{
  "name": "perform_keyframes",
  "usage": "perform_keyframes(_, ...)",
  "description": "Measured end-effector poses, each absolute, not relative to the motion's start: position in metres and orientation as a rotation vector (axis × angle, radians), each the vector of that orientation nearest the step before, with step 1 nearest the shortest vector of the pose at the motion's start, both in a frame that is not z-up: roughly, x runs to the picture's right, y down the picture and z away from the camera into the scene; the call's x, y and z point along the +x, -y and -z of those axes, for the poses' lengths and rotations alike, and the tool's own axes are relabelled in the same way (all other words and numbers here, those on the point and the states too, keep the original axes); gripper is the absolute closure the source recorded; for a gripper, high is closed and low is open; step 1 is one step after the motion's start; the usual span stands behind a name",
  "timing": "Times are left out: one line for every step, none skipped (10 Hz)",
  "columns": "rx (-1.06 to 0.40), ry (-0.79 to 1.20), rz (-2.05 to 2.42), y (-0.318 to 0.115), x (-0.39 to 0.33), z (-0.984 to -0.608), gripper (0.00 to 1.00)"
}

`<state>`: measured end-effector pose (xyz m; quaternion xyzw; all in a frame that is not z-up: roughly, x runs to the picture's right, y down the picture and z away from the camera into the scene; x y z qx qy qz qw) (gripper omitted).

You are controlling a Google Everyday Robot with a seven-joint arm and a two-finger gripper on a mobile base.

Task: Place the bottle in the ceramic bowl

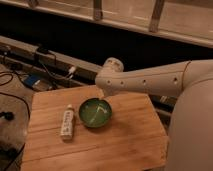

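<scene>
Your gripper (102,94) hangs at the end of the arm (150,80), just over the far rim of the bowl (96,112). Its fingers stand wide apart with nothing between them. That fits a task not yet begun. The bottle (67,124) lies flat on the surface (125,145), below and to the left of the fingers as the camera sees it. It is just beside the bowl, cap toward the far edge. The bowl sits almost straight under the fingers and is empty, so the drop spot is near. You likely need the fingers to go down and left to the bottle first. Since it lies flat, it probably wants a grip across its slim body.
</scene>
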<state>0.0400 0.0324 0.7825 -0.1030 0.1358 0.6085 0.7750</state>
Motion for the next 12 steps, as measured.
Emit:
perform_keyframes(-0.223, -0.293, -1.318, -0.032, 0.040, -0.782, 0.20)
perform_keyframes(-0.231, -0.293, -1.312, -0.032, 0.039, -0.782, 0.20)
perform_keyframes(-0.253, -0.285, -1.298, -0.030, 0.036, -0.780, 0.20)
perform_keyframes(-0.279, -0.273, -1.267, -0.030, 0.022, -0.773, 0.20)
perform_keyframes(-0.294, -0.264, -1.246, -0.032, 0.008, -0.767, 0.20)
perform_keyframes(-0.310, -0.245, -1.212, -0.038, -0.012, -0.754, 0.20)
perform_keyframes(-0.312, -0.243, -1.198, -0.042, -0.014, -0.744, 0.20)
perform_keyframes(-0.312, -0.238, -1.187, -0.045, -0.016, -0.735, 0.20)
perform_keyframes(-0.314, -0.229, -1.174, -0.049, -0.021, -0.726, 0.20)
perform_keyframes(-0.314, -0.218, -1.160, -0.057, -0.031, -0.714, 0.20)
perform_keyframes(-0.313, -0.211, -1.144, -0.066, -0.039, -0.704, 0.20)
perform_keyframes(-0.308, -0.205, -1.128, -0.075, -0.046, -0.696, 0.20)
